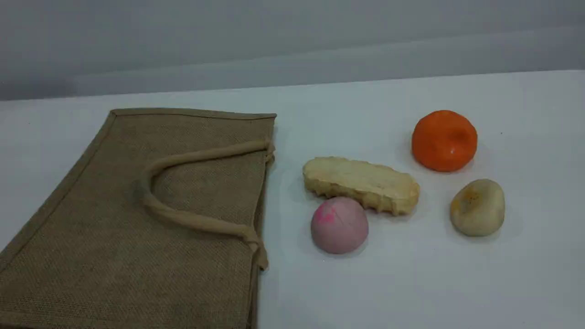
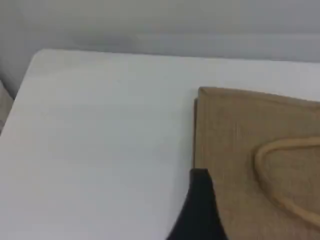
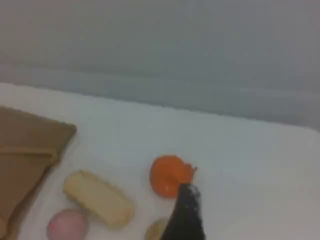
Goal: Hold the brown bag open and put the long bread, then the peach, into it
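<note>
- Left end effector [image 2: 200, 200] is let go, fingers apart, holding nothing. Right end effector [image 3: 186, 210] is the same, wide w/ nothing in it.
- Brown bag [image 1: 137, 219] lies flat on the left of the surface [image 1: 411, 283]. Its mouth and rope handle [image 1: 183, 157] face the food.
- Bag looks floppy and rough, prob light. I'd pinch the handle or top rim w/ the left one to lift the mouth open.
- Left tip is by the bag's far-left edge, the shut end. The mouth is well off to its right.
- Long bread [image 1: 361, 183] lies near the bag's mouth and looks to touch the peach [image 1: 339, 225]. It looks bumpy, prob light and a bit squashy. I'd grab it across the middle.
- Peach is round and could roll.
- Right tip hangs by the orange ball [image 1: 444, 140]. Bread and peach are to its lower left, apart from it.
</note>
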Controlling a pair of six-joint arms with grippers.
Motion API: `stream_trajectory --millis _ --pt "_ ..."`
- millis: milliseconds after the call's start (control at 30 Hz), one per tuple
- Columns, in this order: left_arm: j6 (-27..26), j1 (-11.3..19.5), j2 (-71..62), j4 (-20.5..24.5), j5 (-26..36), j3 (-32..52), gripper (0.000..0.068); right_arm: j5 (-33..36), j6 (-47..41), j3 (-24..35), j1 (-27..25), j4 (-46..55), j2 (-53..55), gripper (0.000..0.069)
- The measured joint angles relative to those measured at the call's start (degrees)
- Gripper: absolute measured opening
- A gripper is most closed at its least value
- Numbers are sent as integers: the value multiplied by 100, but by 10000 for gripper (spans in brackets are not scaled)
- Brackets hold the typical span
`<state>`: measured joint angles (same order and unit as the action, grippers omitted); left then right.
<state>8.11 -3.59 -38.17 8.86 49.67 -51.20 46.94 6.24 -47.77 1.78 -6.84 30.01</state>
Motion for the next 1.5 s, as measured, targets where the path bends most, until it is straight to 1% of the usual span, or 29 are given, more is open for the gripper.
stream_trajectory --millis 100,200,367,467,533,633,767,833,900,1000,1067,1133,1267,1367,1500 --pt "-6 0 -513 0 -26 -322 519 -66 -20 -128 0 11 486 553" --pt "-6 0 -1051 0 -65 -549 519 -267 -20 -129 -7 11 905 553" --pt "24 0 -1922 0 -65 -630 519 -520 -84 -129 -7 12 1471 553" --pt "170 0 -2449 0 -65 -645 519 -494 -172 -162 -7 37 1768 553" --pt "177 0 -2801 0 -65 -709 519 -481 -172 -242 -7 37 1964 553" --pt "301 0 -3267 0 -71 -866 519 -420 -172 -420 -7 37 2274 553" --pt "339 0 -3846 -18 -82 -1065 519 -283 -172 -715 -7 -24 2658 553" --pt "493 0 -4100 -39 -82 -1153 519 -290 -172 -807 -7 -53 2811 553" --pt "597 0 -4364 -147 -82 -1226 519 -310 -172 -812 -7 -68 2917 553" --pt "597 0 -4711 -221 -131 -1314 519 -337 -172 -812 -7 -72 3053 553" --pt "597 0 -4912 -355 -230 -1313 519 -350 -172 -812 -7 -80 3153 553" --pt "597 -67 -5122 -452 -420 -1313 519 -361 -172 -812 -7 -118 3254 553" --pt "592 -248 -5515 -460 -726 -1333 519 -361 -172 -812 -7 -129 3415 553" --pt "597 -247 -5838 -523 -792 -1424 519 -356 -167 -812 -7 -129 3432 553" --pt "597 -261 -6276 -811 -893 -1424 519 -374 -156 -812 -7 -123 3427 553"
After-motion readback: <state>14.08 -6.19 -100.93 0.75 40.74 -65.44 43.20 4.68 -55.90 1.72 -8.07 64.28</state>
